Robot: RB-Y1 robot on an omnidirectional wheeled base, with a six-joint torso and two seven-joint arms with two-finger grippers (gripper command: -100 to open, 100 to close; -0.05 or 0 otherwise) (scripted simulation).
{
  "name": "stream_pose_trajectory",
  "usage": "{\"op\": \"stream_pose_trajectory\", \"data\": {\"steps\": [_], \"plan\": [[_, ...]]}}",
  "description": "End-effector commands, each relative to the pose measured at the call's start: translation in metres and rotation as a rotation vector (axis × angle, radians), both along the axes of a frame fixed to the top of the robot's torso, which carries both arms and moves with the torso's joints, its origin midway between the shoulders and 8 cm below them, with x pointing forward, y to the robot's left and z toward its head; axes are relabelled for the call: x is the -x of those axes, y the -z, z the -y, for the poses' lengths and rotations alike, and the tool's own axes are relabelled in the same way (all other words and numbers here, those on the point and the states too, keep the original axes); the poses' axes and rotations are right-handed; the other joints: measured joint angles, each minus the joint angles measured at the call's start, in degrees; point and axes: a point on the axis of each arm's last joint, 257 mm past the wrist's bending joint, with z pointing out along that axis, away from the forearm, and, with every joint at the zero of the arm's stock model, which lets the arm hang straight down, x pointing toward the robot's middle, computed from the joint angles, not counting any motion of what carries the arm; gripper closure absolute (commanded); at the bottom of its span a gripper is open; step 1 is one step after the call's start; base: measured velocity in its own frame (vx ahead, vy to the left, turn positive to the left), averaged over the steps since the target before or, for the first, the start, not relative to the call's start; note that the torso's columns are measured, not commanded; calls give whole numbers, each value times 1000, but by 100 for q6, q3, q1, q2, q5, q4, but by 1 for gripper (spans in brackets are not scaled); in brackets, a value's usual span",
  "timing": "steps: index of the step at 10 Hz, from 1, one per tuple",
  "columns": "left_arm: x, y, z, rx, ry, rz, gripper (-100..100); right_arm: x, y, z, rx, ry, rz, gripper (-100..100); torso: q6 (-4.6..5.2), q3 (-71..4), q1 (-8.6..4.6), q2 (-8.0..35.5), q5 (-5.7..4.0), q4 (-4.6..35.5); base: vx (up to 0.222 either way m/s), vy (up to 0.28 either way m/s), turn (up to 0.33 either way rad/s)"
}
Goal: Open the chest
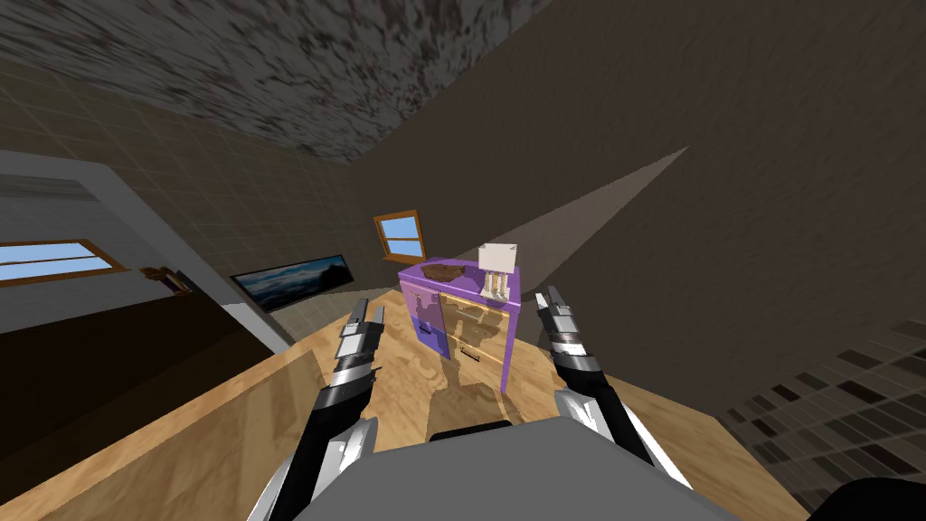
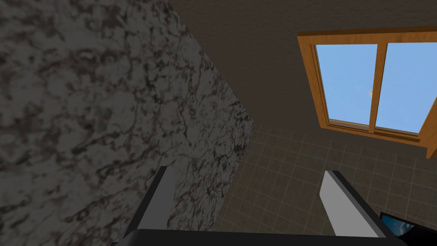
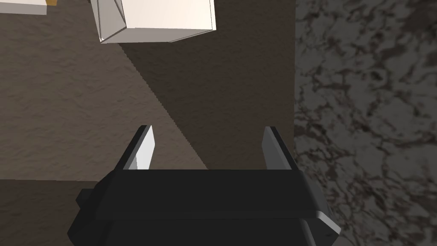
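Both forearms reach forward over the wooden floor. At the end of one, the left gripper hangs just left of the chest; its wrist view shows the fingers spread wide, with nothing between them. The right gripper hangs just right of the chest, and its fingers are likewise parted and empty.

The chest stands on the floor ahead, between the two grippers and a little beyond them, touched by neither. It is purple, with pale wood drawer fronts that seem flush with its frame. On its top sit a low brown object and a white box on pale posts. Behind it rises a brown wall and, to its left, a small wood-framed window.
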Motion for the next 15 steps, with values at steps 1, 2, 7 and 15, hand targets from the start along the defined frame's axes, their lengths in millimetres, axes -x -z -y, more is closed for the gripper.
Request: {"op": "stream_pose_trajectory", "data": {"steps": [1,2,7,15], "plan": [[0,0,0,0,0,0,0,0,0,0,0,0,0,0,0,-467,0,232,0,235,0,0,0],[0,0,0,0,0,0,0,0,0,0,0,0,0,0,0,-1200,0,597,0,600,0,0,0],[0,0,0,0,0,0,0,0,0,0,0,0,0,0,0,-5381,0,2693,0,2691,0,0,0],[-21,35,24,-117,79,-93,-100,0,0,0,0,0,0,0,1,-8460,-7,4223,-2,4226,12,-25,-55]]}}
